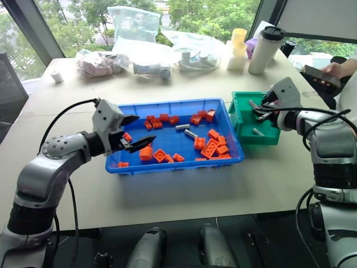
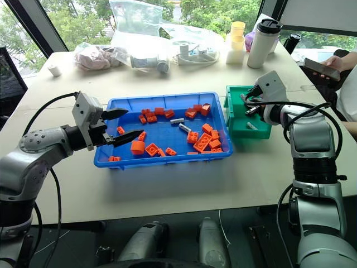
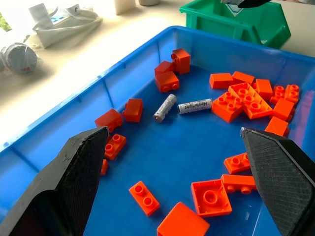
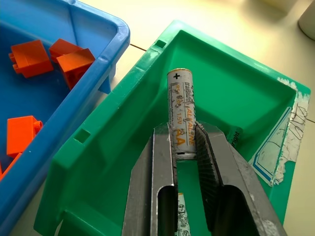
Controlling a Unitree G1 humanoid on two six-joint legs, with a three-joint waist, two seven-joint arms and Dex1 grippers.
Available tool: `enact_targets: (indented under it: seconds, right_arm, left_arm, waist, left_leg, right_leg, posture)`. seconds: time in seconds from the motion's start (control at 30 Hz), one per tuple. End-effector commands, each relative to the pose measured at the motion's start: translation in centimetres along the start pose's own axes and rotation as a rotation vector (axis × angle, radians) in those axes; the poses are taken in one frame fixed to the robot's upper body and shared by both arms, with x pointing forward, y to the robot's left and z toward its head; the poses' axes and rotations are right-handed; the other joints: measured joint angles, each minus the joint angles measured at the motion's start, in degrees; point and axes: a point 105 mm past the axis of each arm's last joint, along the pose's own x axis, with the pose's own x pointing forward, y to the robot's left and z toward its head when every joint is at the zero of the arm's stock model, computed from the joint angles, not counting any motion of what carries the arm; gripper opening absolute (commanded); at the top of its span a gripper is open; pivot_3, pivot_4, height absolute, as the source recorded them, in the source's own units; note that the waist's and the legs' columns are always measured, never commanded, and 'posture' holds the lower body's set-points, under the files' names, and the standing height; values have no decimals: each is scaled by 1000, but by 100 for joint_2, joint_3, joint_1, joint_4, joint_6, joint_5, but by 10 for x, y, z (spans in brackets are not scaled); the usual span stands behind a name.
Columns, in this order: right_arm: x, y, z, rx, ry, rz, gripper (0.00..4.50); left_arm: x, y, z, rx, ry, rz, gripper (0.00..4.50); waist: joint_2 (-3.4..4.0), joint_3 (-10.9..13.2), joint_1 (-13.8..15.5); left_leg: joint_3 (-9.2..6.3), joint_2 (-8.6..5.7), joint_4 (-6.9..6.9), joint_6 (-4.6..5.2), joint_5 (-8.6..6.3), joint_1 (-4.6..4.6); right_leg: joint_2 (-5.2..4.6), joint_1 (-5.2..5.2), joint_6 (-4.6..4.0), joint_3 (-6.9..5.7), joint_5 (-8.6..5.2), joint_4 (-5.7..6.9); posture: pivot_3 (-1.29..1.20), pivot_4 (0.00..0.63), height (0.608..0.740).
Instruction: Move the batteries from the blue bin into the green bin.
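The left gripper point(image 1: 133, 134) hovers spread over the blue bin point(image 1: 167, 165), where two batteries point(image 3: 182, 107) lie among orange bricks point(image 1: 211, 146). The right gripper point(image 4: 186, 147) pinches an AA battery point(image 4: 182, 112) above the green bin point(image 4: 113, 162); tilted, it might bounce out on release.

Plastic bins, metal cells, matt desk

The blue bin point(image 3: 59, 115) is glossy smooth plastic; the green bin point(image 4: 123, 128) is smooth plastic with a torn paper label at its 3 o'clock wall; the batteries point(image 3: 165, 107) look silver metal with printed wrappers; orange bricks point(image 3: 211, 196) are shiny plastic; the desk point(image 1: 184, 195) is matt beige; the right hand point(image 4: 186, 162) has ribbed grey pads point(image 4: 206, 167).
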Motion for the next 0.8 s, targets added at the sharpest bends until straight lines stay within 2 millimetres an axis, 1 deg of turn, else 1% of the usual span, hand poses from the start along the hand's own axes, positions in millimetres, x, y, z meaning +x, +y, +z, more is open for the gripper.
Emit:
enact_targets:
  seconds: [0.03, 0.17, 0.2, 0.27, 0.3, 0.33, 0.37, 0.4, 0.47, 0.57, 0.67, 0.8]
  right_arm:
    - [-11, -8, 18, -25, -59, -39, 2468]
    - [-18, -14, 33, -57, -91, -62, 4461]
    - [-19, -10, 45, -70, -129, -44, 4461]
    - [-22, -1, 62, -85, -182, -1, 4461]
    - [-21, 12, 70, -105, -208, 52, 4461]
    - [-20, 31, 77, -128, -236, 134, 4461]
    - [-19, 47, 80, -148, -245, 205, 4461]
    - [-17, 60, 82, -168, -251, 261, 4461]
    - [-13, 75, 80, -176, -249, 323, 4461]
    - [6, 106, 70, -185, -215, 439, 4461]
    - [20, 124, 65, -220, -196, 501, 4461]
    - [40, 139, 66, -245, -184, 555, 4461]
  left_arm:
    - [0, -1, 9, 41, -30, -4, 4500]
    - [0, -1, 9, 39, -30, -1, 4500]
    - [0, -1, 9, 38, -31, 0, 4500]
    - [0, -1, 9, 37, -31, 3, 4500]
    - [-1, -1, 9, 38, -30, 4, 4500]
    - [-1, -1, 8, 38, -29, 5, 4500]
    - [-1, -1, 9, 41, -28, 6, 4500]
    - [-1, -1, 9, 42, -29, 8, 4500]
    - [-1, 0, 10, 41, -33, 13, 4500]
    - [-2, 0, 11, 46, -32, 19, 4500]
    - [-2, 0, 12, 48, -34, 22, 4500]
    - [-4, 0, 12, 51, -32, 34, 4500]
  waist:
    - [0, 0, 13]
    - [0, 0, 16]
    - [0, 0, 13]
    - [1, 1, -13]
    - [1, 1, -35]
    - [1, 0, -43]
    - [0, 0, -44]
    - [-1, 0, -44]
    - [-1, 0, -23]
    - [-2, 0, 12]
    - [-2, 0, 18]
    - [-2, 0, -11]
  left_leg:
    - [-1, 0, 1, 0, 0, 0]
    - [-2, -3, 3, 1, 0, 0]
    - [-2, -3, 2, 1, 0, 0]
    - [-2, -2, 1, 1, 0, 0]
    - [-1, 0, 1, 1, -1, 1]
    - [-2, 2, -2, 1, -1, 1]
    - [-2, 6, -3, 1, -1, 1]
    - [-3, 9, -3, 1, -1, 1]
    - [-7, 10, -2, 1, -1, 1]
    - [-7, 2, 5, 1, -1, 0]
    - [-11, -1, 7, 1, -1, -2]
    - [-11, -1, 6, 0, 0, -2]
  right_leg:
    - [0, 1, 0, 0, 0, 0]
    - [-3, 4, 0, -2, 0, -2]
    - [-3, 4, 0, -2, 0, -2]
    - [-2, 3, 0, -2, 0, -2]
    - [0, 3, 0, -1, 0, -1]
    - [1, 0, 0, -1, 0, -1]
    - [6, 0, 0, -1, 0, -1]
    - [10, 0, 0, -1, 0, -2]
    - [12, 2, 0, -2, 0, -2]
    - [4, 5, 0, -2, 0, -2]
    - [1, 7, 0, -6, 0, -3]
    - [2, 5, 0, -6, 0, -2]
  posture:
    - [0, 150, 740]
    - [0, 150, 740]
    - [0, 150, 740]
    - [0, 150, 740]
    - [0, 150, 740]
    - [0, 150, 740]
    - [0, 150, 740]
    - [0, 150, 740]
    - [0, 150, 740]
    - [0, 150, 740]
    - [0, 150, 740]
    - [0, 150, 740]
